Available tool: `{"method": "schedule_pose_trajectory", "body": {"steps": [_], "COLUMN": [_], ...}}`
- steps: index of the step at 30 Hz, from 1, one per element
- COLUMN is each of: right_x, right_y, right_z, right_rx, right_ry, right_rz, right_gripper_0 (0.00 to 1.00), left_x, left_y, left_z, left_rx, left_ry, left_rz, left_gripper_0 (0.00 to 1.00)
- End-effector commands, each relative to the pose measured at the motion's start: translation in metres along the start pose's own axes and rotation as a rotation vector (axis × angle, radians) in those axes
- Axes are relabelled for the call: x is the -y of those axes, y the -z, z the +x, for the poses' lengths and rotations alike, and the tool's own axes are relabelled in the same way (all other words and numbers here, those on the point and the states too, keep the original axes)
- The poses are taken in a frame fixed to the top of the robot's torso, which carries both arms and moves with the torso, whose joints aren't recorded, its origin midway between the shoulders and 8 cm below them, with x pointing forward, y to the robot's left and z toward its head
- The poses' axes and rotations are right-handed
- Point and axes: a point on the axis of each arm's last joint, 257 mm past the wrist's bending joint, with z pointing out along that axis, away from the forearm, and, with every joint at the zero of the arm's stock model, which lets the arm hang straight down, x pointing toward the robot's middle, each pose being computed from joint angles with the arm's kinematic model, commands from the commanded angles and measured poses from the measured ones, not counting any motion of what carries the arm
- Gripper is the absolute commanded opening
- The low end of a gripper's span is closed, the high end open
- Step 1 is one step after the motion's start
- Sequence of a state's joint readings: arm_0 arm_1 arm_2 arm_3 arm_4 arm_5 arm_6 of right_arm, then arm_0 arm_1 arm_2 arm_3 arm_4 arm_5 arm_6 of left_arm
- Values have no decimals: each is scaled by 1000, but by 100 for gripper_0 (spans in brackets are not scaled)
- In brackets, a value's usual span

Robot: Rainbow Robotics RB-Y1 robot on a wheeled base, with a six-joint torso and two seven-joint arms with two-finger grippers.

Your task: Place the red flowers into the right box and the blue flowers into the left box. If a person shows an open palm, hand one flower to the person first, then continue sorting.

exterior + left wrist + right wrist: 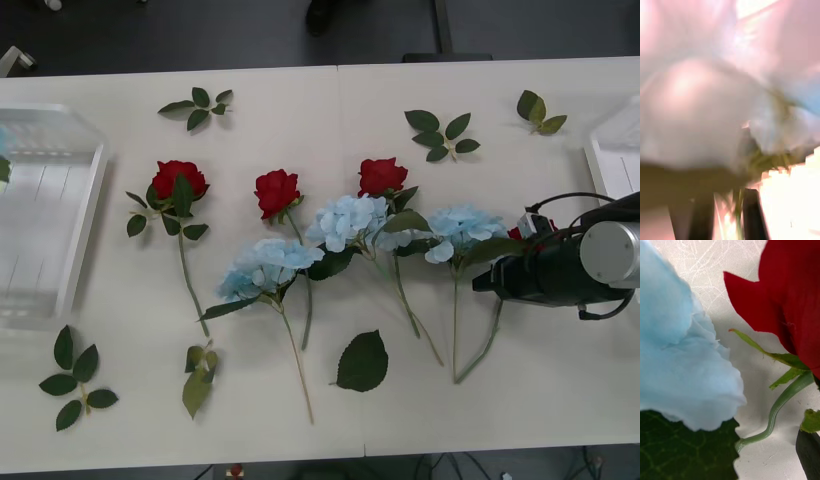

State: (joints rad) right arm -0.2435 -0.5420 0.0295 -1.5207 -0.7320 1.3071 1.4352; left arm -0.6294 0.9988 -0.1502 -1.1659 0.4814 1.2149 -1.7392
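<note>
Right gripper (512, 240) down at the rightmost red rose (790, 296), jaws open; adjacent blue hydrangea (462, 228) could snag and drag.

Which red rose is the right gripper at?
The fourth rose, just visible at the right gripper beside the rightmost hydrangea. The other three roses lie in a row farther left, well clear of the arm.
</note>
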Motion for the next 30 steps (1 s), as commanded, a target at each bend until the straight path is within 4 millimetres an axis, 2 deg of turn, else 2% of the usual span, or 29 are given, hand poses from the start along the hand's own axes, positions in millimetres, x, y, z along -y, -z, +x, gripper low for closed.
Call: {"method": "schedule_pose_trajectory", "body": {"steps": [1, 3, 4, 6, 8, 12, 14, 18, 20, 23, 27, 30], "right_x": [-16, -15, -13, -13, -12, -11, -11, -12, -10, -11, -11, -12], "right_y": [3, 3, 3, 4, 4, 3, 3, 2, 1, 2, 2, 3], "right_z": [-14, -14, -14, -16, -17, -19, -21, -24, -24, -26, -28, -30], "right_rx": [42, 43, 44, 48, 50, 56, 61, 74, 75, 80, 84, 87], "right_ry": [-57, -60, -60, -56, -54, -53, -53, -51, -50, -46, -38, -30], "right_rz": [-27, -22, -17, -13, -4, 6, 8, 17, 25, 28, 33, 32], "right_gripper_0": [100, 94, 87, 78, 63, 50, 42, 26, 11, 0, 0, 0], "left_x": [-4, -3, -2, 1, 3, 18, 37, 81, 103, 135, 190, 224], "left_y": [10, 10, 10, 11, 14, 30, 48, 85, 108, 131, 151, 153], "left_z": [-24, -24, -25, -26, -26, -29, -27, -9, 0, 12, 32, 44], "left_rx": [46, 47, 49, 55, 61, 67, 63, 30, 29, 26, 4, -11], "left_ry": [18, 22, 25, 41, 65, 111, 146, 214, 218, 226, 290, 321], "left_rz": [-8, -5, -1, 22, 59, 172, 271, 430, 486, 552, 676, 743], "left_gripper_0": [94, 100, 100, 100, 100, 100, 100, 100, 100, 100, 100, 100]}}
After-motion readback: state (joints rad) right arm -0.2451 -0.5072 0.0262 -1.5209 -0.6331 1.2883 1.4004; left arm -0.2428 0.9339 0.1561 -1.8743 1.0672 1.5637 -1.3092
